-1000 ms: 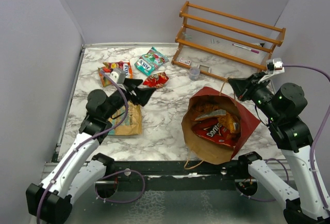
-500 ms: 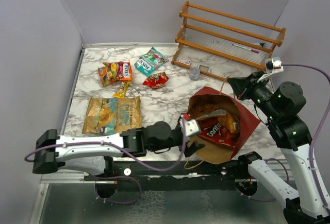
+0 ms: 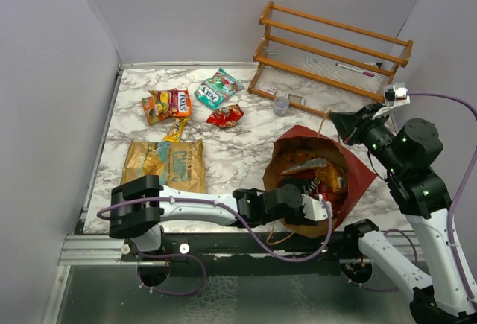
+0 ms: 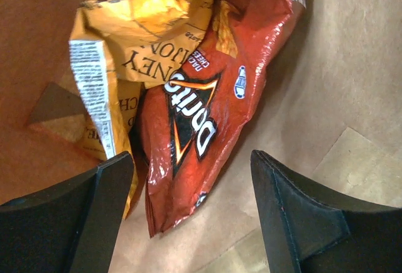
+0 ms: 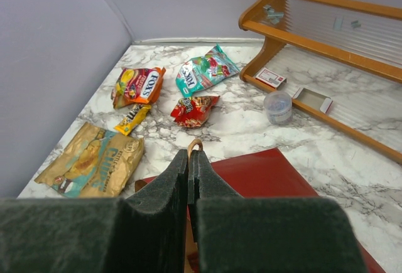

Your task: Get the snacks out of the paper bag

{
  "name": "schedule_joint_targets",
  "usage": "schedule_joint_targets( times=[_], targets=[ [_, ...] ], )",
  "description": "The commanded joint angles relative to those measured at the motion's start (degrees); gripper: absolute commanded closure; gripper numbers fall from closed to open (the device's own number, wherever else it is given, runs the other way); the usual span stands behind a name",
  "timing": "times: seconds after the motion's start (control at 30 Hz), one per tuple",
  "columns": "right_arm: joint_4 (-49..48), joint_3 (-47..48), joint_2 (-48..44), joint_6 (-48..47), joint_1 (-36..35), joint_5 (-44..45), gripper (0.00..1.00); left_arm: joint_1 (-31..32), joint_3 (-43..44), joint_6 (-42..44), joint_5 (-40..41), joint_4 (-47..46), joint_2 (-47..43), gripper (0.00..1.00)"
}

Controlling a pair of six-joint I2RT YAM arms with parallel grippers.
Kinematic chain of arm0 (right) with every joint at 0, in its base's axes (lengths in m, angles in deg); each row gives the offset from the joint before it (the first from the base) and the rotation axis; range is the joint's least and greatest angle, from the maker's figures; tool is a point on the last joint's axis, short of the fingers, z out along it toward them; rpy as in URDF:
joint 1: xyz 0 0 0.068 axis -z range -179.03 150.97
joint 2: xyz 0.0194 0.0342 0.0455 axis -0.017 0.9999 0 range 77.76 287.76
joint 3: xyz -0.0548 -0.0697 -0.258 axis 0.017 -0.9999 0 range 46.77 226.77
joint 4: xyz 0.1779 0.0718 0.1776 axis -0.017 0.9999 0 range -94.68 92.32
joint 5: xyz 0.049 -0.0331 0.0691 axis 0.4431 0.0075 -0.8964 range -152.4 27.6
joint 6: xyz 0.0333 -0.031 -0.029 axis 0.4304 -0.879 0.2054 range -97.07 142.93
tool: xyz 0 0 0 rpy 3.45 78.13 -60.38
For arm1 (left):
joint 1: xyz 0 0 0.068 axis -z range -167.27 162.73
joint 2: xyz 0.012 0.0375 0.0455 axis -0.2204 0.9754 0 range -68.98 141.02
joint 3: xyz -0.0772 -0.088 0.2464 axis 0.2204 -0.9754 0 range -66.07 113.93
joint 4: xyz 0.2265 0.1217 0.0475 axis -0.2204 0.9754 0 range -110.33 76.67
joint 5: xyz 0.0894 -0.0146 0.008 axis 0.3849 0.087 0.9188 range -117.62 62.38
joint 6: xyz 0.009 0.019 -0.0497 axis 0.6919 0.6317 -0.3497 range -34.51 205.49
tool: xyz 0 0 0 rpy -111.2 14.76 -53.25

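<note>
Left wrist view looks down inside the paper bag (image 4: 339, 66), where the left claw (image 4: 191, 157) hangs with its jaws wide apart on either side of a red chip packet (image 4: 195, 122), a yellow packet (image 4: 138, 41) touching it. Both look light, puffy and slick, so I'd pinch the flat end seam, gently. Beyond, the right claw (image 5: 188, 160) is closed tight on the bag's string handle (image 5: 195, 142). Farther off, other packets (image 3: 170, 104) lie on the table (image 3: 246, 153).
</note>
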Motion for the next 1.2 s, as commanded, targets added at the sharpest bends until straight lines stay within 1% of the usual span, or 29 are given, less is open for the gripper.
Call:
schedule_joint_targets(
  times=[0.0, 0.07, 0.17, 0.37, 0.43, 0.53, 0.63, 0.7, 0.73, 0.83, 0.97, 1.07, 1.17],
  targets=[
    [-0.28, 0.52, -0.67, -0.53, -0.32, 0.26, 0.97, -0.27, 2.42, 7.62, -3.8, -3.98, 3.84, 0.2],
    [-0.37, 0.47, -0.74, -0.53, -0.32, 0.17, 0.97, -0.37, 3.91, 7.83, -4.78, -3.3, 7.28, 0.2],
    [-0.45, 0.46, -0.74, -0.52, -0.32, 0.11, 0.97, -1.18, 4.29, 7.73, -6.09, -5.31, 10.59, 0.2],
    [-0.53, 0.55, -0.48, -0.56, -0.32, -0.17, 0.97, -4.06, 4.63, 8.43, -7.14, -10.08, 15.24, 0.25],
    [-0.54, 0.68, -0.41, -0.57, -0.32, -0.24, 0.97, -4.1, 5.67, 9.27, -7.19, -10.47, 16.51, 0.32],
    [-0.22, 1.02, -0.54, -0.95, -0.32, 0.07, 0.97, -4.13, 6.56, 9.62, -7.13, -10.71, 16.76, 0.49],
    [0.28, 1.17, -0.75, -1.22, -0.32, 0.62, 0.97, -4.12, 5.49, 9.29, -6.44, -11.28, 14.7, 0.65],
    [0.38, 1.03, -0.83, -1.26, -0.32, 0.62, 0.97, -4.12, 4.05, 8.84, -6.05, -11.5, 12.19, 0.73],
    [0.14, 0.9, -0.84, -1.27, -0.32, 0.62, 0.97, -4.11, 3.71, 8.59, -5.9, -11.27, 10.89, 0.79],
    [-0.3, 0.39, -0.83, -1.1, -0.32, 0.33, 0.97, -4.03, 3.57, 7.47, -5.56, -8.04, 6.27, 0.91],
    [-0.5, 0.25, -0.86, -1.19, -0.32, 0.43, 0.97, -3.61, 1.68, 5.9, -6.2, -4.52, -1.4, 1.0],
    [-0.53, 0.06, -0.92, -1.37, -0.33, 0.78, 0.97, -3.32, 0.44, 5.46, -6.57, -2.04, -6.39, 1.0],
    [-0.78, -0.34, -0.92, -1.29, -0.32, 0.71, 0.97, -3.16, -0.05, 5.51, -6.93, -0.74, -9.18, 1.0]
  ],
)
